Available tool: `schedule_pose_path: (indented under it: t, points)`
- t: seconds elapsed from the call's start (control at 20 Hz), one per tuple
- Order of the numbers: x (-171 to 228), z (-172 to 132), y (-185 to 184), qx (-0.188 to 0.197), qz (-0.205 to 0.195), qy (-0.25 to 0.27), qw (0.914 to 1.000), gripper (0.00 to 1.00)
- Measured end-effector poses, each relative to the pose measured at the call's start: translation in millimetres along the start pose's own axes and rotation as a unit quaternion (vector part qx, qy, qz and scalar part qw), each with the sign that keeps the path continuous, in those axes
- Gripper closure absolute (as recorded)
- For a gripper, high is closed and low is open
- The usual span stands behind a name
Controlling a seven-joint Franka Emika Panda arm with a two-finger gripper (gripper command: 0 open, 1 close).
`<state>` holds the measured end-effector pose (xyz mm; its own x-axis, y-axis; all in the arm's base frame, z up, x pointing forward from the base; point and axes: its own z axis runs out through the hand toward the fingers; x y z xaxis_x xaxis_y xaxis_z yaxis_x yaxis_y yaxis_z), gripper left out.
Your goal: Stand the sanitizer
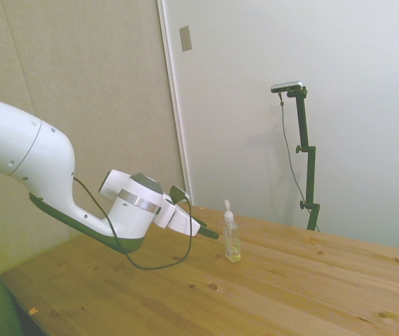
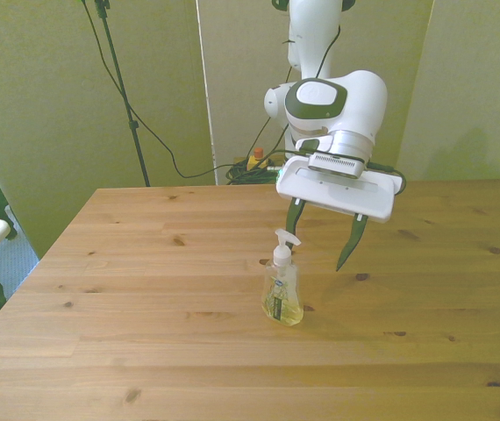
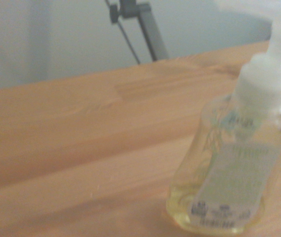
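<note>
I have the tool (image 2: 322, 233) hanging low over the desk (image 2: 145, 263) with its two dark fingers spread wide and nothing between them. Just ahead of the fingertips, apart from them, the sanitizer (image 2: 282, 294) stands upright on its base near the middle of the desk, pump on top.

I judge the bottle light and easy to tip: it is slim and tall for its small foot, with only a shallow pool of yellowish liquid at the bottom, so little weight holds it down. The clear plastic looks smooth and probably slippery, and the walls may give under a hard squeeze. If I had to take it again, I would close on the flat body below the shoulder, not on the pump neck.

The side view shows the sanitizer (image 1: 232, 238) clear of the tool (image 1: 210, 233), a gap I cannot read from the front. The front view alone shows the finger spread. The wrist view, soft in focus, gives the sanitizer (image 3: 229, 187) close up, with its label and liquid level.
</note>
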<state>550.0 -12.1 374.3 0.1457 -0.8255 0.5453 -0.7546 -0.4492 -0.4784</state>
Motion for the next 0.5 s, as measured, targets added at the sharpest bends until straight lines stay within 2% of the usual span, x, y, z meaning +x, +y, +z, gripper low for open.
schedule_pose_path:
  t: [0.2, 0.5]
  points:
    - [-6.4, -15.9, 10.6, -0.021, -0.041, -0.036, 0.9983, 0.00]
    - [7.9, -54.2, -8.7, -0.052, -0.078, -0.076, 0.9926, 0.00]
